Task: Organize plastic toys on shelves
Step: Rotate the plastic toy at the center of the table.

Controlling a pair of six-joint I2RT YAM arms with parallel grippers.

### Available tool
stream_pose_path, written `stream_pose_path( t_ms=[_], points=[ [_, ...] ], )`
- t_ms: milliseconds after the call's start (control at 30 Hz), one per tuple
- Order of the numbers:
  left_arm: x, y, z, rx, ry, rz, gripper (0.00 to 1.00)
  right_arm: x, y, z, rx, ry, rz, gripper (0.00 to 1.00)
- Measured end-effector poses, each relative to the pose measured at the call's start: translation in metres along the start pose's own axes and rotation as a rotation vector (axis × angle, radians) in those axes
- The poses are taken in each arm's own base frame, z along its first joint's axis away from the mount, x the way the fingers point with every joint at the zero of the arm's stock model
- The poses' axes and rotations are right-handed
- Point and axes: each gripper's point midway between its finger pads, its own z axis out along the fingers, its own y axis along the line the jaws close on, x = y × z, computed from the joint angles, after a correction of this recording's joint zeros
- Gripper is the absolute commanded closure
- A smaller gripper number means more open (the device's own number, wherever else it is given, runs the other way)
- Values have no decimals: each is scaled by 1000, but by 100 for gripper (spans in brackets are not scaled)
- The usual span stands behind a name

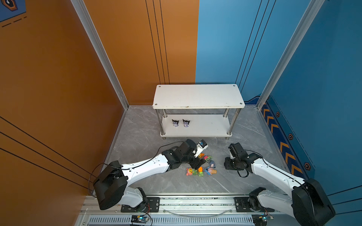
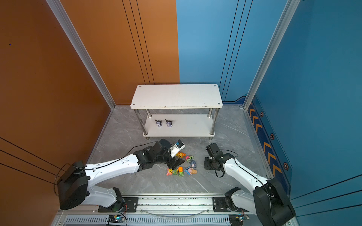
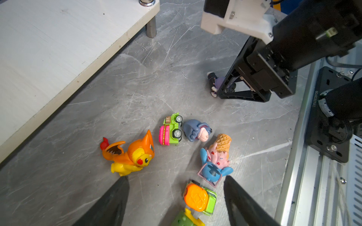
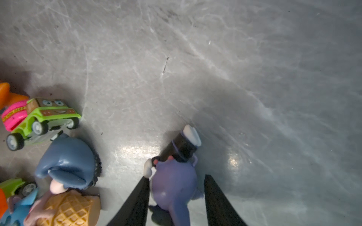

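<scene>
**Left.** The left gripper (image 3: 175,177) hangs low over the near side of the loose toys. Its fingers are spread wide and have hold of nothing. A green car with an orange load (image 3: 199,197) shows in the gap between them, though whether it sits at fingertip height cannot be told. Judgement: the gripper is staged for a pick from the heap. A green-yellow toy (image 3: 185,219) is cut off at the frame edge, so its kind is unclear.

**Centre.** The shelves (image 1: 198,95) stand at the far side, and the top board is bare. Two black-purple horned figurines (image 1: 175,122) stand upright side by side at the left end of the lower board, apparently grouped by kind. The top board hides the lower board's far strip. The other toys lie tipped over on the floor nearer the arms:
- an orange dragon figure (image 3: 133,154);
- a green car with a pink load (image 3: 170,130);
- a grey-blue donkey (image 3: 195,131) just beside that car;
- a blue figure on a cone (image 3: 215,158).

**Right.** The right gripper (image 4: 176,177) is down at the floor just right of the heap. Its fingers are partly apart and flank a third horned figurine (image 4: 174,187) lying on its side. One finger (image 4: 137,201) touches it, but whether the other bears on it cannot be told. Judgement: this figurine is meant to join the two on the lower board. In both top views the gripper hides it.
</scene>
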Motion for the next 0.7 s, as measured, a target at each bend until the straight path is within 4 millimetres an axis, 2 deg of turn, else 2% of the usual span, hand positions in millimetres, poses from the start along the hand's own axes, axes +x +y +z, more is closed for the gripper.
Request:
stream_pose_path(
  t_ms=[200, 367, 433, 700],
  points=[
    [0, 3, 0, -6, 0, -5, 24, -3, 2, 2, -8, -8, -15, 75],
    [0, 4, 0, -7, 0, -5, 24, -7, 6, 1, 19, 18, -35, 79],
    [0, 4, 0, -7, 1, -5, 24, -10, 9, -5, 45, 37, -67, 79],
    [10, 5, -3, -10, 10, -3, 25, -55, 38, -50, 104, 88, -185, 80]
  ],
)
